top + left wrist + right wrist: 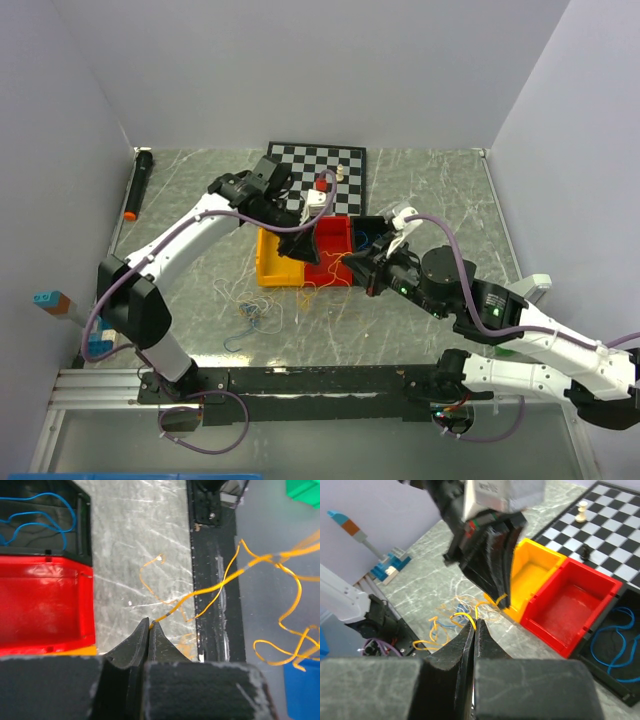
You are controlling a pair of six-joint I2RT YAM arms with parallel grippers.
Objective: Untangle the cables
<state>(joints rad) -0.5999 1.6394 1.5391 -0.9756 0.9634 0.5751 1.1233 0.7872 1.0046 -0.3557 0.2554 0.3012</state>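
My left gripper (151, 624) is shut on one end of an orange-yellow cable (225, 577), which runs up and to the right from its tips. In the right wrist view the left gripper's fingers (495, 565) hang over the yellow bin's corner, pinching that cable. Higher above the table, my right gripper (475, 622) is shut on a loop of the same orange-yellow cable (460, 616). A loose tangle of blue, orange and whitish cables (250, 303) lies on the table left of the bins. From above, the left gripper (312, 238) and the right gripper (352, 272) stand close together.
A yellow bin (272, 262), a red bin (335, 240) and a black bin (600, 672) stand side by side; a blue cable (615, 642) lies in the black one. A chessboard (315, 158) with pieces lies behind. A black marker (138, 185) lies far left.
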